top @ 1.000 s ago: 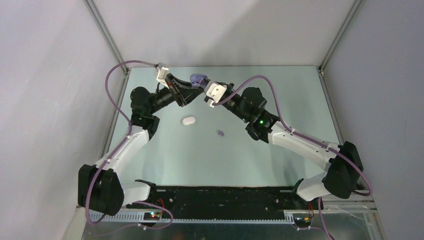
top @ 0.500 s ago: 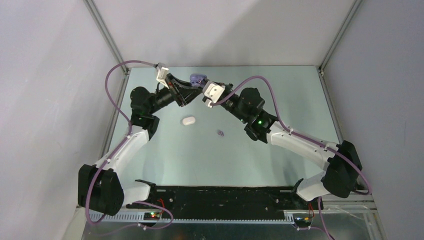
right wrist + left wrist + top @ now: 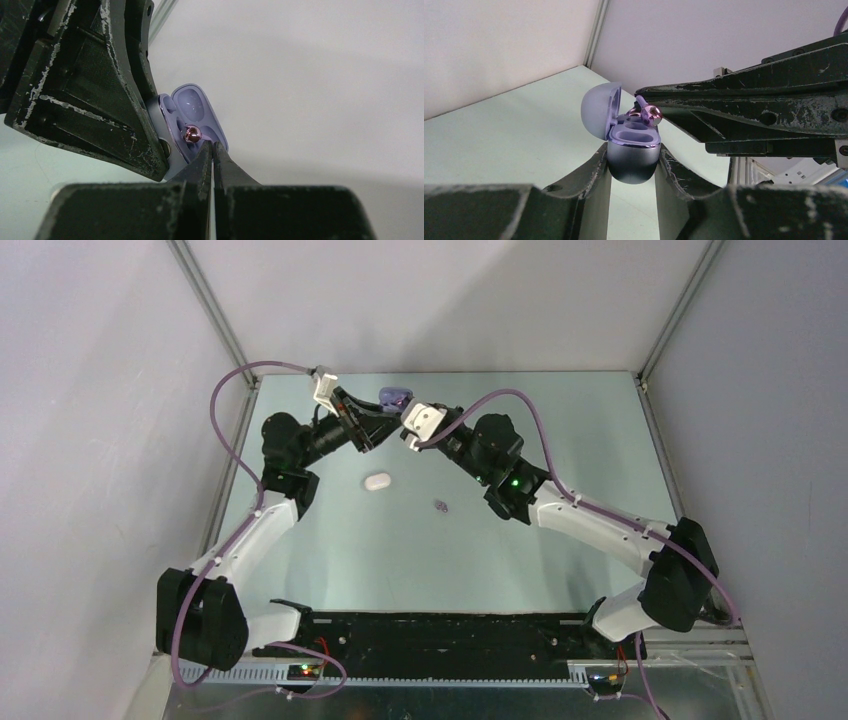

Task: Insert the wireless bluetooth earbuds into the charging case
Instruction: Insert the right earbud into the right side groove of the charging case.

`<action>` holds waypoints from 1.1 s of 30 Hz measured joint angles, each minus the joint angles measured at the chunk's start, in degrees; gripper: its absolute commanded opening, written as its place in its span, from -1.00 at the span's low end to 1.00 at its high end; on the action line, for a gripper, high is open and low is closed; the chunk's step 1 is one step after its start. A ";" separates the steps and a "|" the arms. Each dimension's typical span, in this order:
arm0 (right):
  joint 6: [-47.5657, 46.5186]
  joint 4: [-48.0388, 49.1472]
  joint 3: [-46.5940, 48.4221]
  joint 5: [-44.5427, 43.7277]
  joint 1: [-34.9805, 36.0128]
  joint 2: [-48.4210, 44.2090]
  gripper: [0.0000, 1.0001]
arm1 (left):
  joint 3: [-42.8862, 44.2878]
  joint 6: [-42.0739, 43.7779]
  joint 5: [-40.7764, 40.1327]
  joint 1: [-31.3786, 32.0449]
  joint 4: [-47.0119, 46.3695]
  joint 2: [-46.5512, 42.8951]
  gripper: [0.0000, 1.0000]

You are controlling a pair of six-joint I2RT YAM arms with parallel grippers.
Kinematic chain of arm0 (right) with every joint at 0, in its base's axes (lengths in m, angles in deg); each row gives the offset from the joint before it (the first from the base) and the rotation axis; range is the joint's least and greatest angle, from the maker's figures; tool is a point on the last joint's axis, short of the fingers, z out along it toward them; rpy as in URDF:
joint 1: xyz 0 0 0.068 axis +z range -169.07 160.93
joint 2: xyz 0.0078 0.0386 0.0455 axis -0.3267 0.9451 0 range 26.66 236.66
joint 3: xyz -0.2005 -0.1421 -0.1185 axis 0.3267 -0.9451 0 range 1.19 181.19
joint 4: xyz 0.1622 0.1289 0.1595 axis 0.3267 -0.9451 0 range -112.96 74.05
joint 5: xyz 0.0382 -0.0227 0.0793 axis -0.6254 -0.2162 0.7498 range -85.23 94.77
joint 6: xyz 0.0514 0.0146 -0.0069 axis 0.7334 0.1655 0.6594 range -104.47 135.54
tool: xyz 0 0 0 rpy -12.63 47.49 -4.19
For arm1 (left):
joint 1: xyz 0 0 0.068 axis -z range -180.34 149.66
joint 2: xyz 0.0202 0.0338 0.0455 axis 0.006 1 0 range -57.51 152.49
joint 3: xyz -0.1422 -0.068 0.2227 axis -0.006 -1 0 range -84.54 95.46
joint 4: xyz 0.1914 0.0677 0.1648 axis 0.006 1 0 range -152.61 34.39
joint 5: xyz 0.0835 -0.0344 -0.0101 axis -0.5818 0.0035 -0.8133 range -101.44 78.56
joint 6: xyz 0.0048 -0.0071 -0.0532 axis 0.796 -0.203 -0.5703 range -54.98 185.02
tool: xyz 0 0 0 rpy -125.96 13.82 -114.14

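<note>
My left gripper (image 3: 633,150) is shut on the lower shell of a purple charging case (image 3: 631,160), held off the table with its lid (image 3: 596,110) hinged open. A purple earbud (image 3: 651,114) with a shiny pink end sticks up out of one of the case's wells. My right gripper (image 3: 212,146) is shut, with that earbud's thin stem between its fingers. Its tips sit at the case's rim. From above, both grippers meet at the case (image 3: 396,396) near the back of the table. Another purple earbud (image 3: 440,505) lies loose on the table.
A closed white case (image 3: 376,482) lies on the table below the left gripper. The booth's walls and corner post (image 3: 596,30) stand close behind the held case. Purple cables (image 3: 240,380) loop over both arms.
The right arm has edged a little to the left, toward the held case. The left arm and the case have stayed put.
</note>
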 measured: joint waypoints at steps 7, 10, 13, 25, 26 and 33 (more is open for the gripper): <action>1.77 0.02 0.24 -0.63 -0.13 0.44 -0.53 | 0.00 0.00 -0.28 0.00 0.20 0.33 -1.00; 2.40 -0.24 0.37 -0.39 -0.72 0.46 -0.38 | 0.00 0.00 0.04 0.00 0.26 0.68 -1.00; 2.99 -0.83 0.66 0.11 -1.29 0.46 -0.36 | 0.00 0.00 0.11 0.00 0.24 1.01 -1.00; 4.39 -5.62 1.31 5.49 -3.19 -0.37 -0.17 | 0.02 -0.04 0.66 0.00 0.28 1.84 -1.00; 4.42 -6.10 1.31 5.97 -3.52 -0.57 -0.17 | 0.02 -0.02 0.72 0.00 0.31 1.88 -1.00; 5.33 -11.50 2.25 9.86 -5.03 -2.32 -0.05 | 0.02 -0.04 1.81 -0.17 0.15 1.92 -1.00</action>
